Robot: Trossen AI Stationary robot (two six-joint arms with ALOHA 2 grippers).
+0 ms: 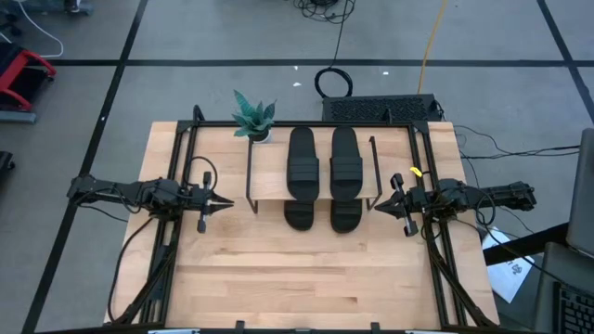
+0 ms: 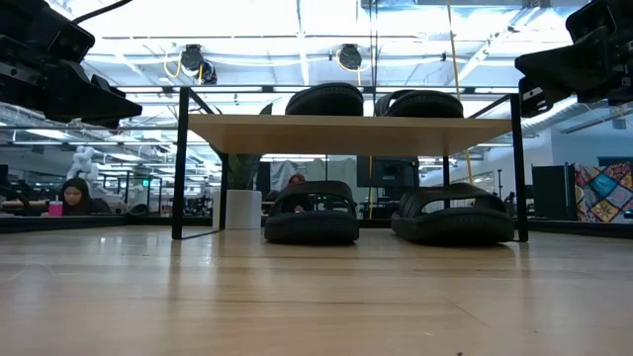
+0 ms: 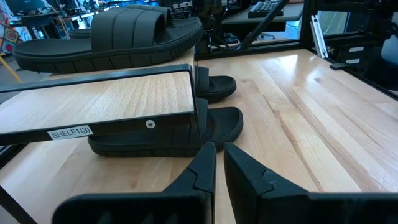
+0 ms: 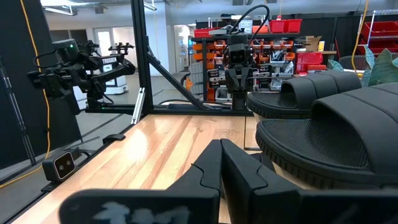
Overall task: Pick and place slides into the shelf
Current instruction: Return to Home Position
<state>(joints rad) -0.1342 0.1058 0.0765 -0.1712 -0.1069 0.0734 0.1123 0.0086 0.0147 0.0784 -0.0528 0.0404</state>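
The shelf (image 1: 269, 176) stands at the middle far part of the table, a light wood board on a thin black frame. Two black slides (image 1: 302, 162) (image 1: 345, 162) lie side by side on its top board. Two more slides (image 1: 299, 215) (image 1: 345, 215) rest on the tabletop under the board, their near ends sticking out; the low view shows them there too (image 2: 312, 213) (image 2: 453, 213). My left gripper (image 1: 223, 201) hovers left of the shelf, shut and empty. My right gripper (image 1: 379, 206) hovers right of the shelf, shut and empty.
A small potted plant (image 1: 252, 118) stands at the shelf's far left corner. A black device (image 1: 380, 109) sits beyond the table's far edge. Bare tabletop (image 1: 306, 278) lies on the near side of the shelf. A person (image 2: 74, 195) sits in the room far behind.
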